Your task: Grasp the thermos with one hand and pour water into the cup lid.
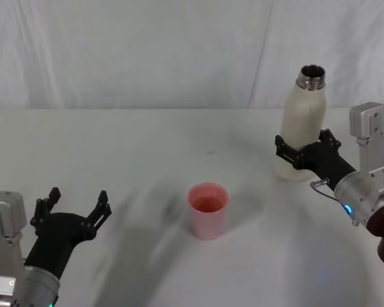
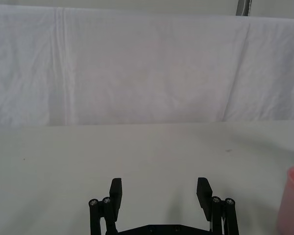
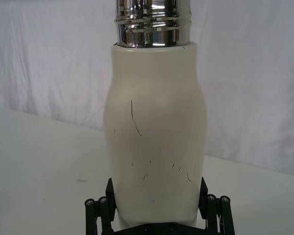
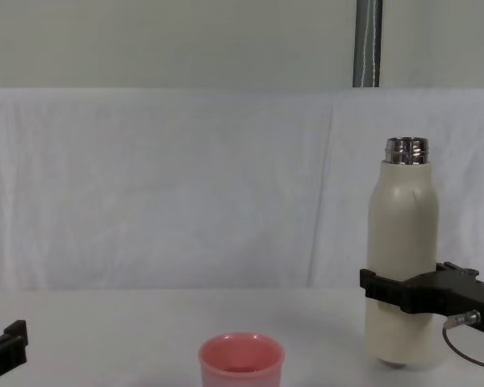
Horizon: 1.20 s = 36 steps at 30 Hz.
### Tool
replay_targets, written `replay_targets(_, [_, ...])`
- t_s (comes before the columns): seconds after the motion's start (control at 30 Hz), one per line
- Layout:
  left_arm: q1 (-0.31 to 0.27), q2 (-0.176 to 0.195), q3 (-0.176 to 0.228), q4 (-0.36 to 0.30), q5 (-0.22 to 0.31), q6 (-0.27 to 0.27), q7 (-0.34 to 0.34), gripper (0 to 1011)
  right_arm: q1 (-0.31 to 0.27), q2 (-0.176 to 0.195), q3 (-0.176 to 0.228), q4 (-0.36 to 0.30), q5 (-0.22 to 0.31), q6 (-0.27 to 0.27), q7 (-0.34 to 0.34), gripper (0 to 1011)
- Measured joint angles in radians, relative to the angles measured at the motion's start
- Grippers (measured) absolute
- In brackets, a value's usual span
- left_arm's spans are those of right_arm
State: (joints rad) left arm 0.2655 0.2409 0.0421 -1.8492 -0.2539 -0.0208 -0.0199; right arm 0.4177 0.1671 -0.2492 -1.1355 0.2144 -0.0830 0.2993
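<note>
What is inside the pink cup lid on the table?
The cup lid shows a darker pink bottom through its wide mouth; whether that is water cannot be told. The chest view's rim hides most of its bottom.

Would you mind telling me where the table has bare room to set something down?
Bare table lies between the left end effector and the cup lid, and behind the cup. It is crowded at the right, where the right end effector holds the thermos.

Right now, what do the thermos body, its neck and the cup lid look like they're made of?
Thermos body: cream-white matte coat, probably painted metal; thin dark scratches show on it. Neck: shiny threaded metal, likely steel, with mirror-like reflections. Cup lid: pink, smooth, dull sheen, looks like plastic. The right hand has its jaws around the thermos's lower body; the left hand is open, parked at the near left.
</note>
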Motion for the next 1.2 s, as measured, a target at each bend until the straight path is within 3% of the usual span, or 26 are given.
replay_targets(1.2, [0.0, 0.0, 0.0, 0.0, 0.0, 0.0, 0.0, 1001, 0.002, -0.008, -0.006, 0.024, -0.008, 0.003, 0.002, 960])
